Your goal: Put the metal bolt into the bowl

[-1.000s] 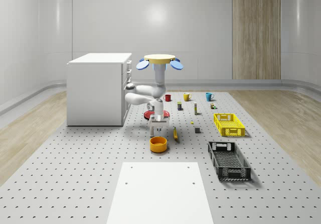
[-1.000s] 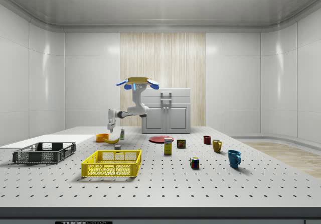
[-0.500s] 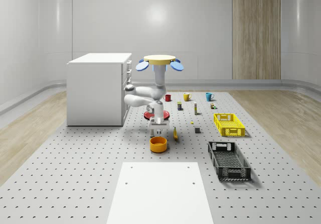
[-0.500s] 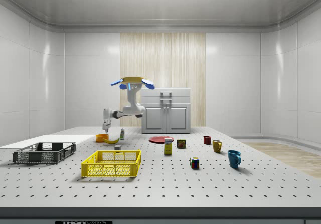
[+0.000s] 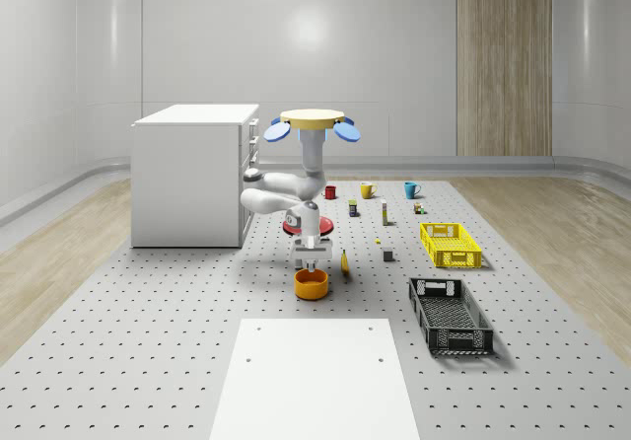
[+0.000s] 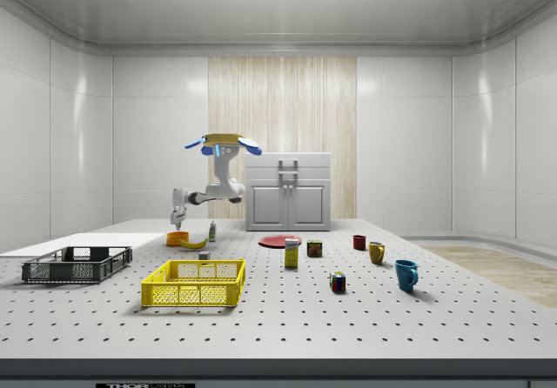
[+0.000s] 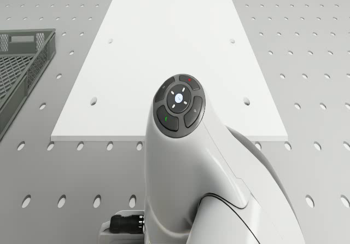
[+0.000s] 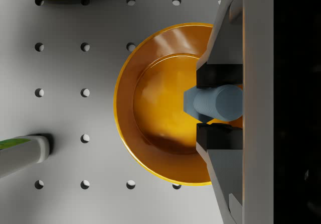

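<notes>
**Bolt held above the orange bowl**

Metal bolt (image 8: 213,103), blue-grey with a hexagonal head, is seen in the wrist view clamped between the two dark finger pads (image 8: 219,76), directly over the inside of the orange bowl (image 8: 160,108). The gripper (image 8: 216,105) is thus closed on the bolt, and the bolt is held clear of the bowl's bottom.

In the whole-scene view the gripper (image 5: 310,259) is placed just above the bowl (image 5: 311,283), pointing down at it. The drone (image 5: 311,122), with its yellow disc and blue rotors, is seen hovering high above and somewhat behind the bowl, between it and the white cabinet (image 5: 192,174); the white arm (image 5: 281,195) is bent down from it towards the bowl.

A banana (image 5: 344,261) lies just beside the bowl. A red plate (image 5: 296,225) is seen behind the bowl, partly hidden by the arm. A white sheet (image 5: 320,376) lies in front of the bowl, a black crate (image 5: 450,315) off to its side, and a yellow crate (image 5: 450,245) beyond that one.
</notes>
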Tool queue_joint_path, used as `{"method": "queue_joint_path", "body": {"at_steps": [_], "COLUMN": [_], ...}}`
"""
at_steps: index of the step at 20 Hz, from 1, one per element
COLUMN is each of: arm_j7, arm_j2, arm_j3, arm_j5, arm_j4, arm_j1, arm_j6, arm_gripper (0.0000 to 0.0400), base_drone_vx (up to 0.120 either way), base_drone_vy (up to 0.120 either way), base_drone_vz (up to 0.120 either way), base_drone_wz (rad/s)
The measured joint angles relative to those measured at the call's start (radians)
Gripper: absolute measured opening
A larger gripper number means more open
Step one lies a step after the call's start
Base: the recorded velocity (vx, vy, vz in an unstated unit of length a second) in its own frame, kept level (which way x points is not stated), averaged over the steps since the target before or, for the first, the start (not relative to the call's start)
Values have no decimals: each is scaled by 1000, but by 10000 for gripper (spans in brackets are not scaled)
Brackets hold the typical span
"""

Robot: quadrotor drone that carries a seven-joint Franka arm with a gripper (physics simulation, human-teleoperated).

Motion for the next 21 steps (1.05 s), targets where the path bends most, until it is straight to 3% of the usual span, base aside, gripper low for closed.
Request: {"method": "queue_joint_path", "body": {"at_steps": [8, 10, 13, 16, 21], "arm_j7": [1, 2, 2, 1, 1], "arm_j2": [-2, -2, 0, 2, 5], "arm_j3": [-79, -95, -111, -119, -125], "arm_j5": [-73, -89, -103, -112, -118], "arm_j4": [18, 23, 27, 30, 31], "arm_j1": [-13, -16, -19, -20, -20], "arm_j6": [31, 37, 41, 43, 42], "arm_gripper": [100, 218, 314, 359, 388], "base_drone_vx": [0, 0, 0, 0, 0], "base_drone_vy": [0, 0, 0, 0, 0], "base_drone_vz": [0, 0, 0, 0, 0], "base_drone_wz": [0, 0, 0, 0, 0]}}
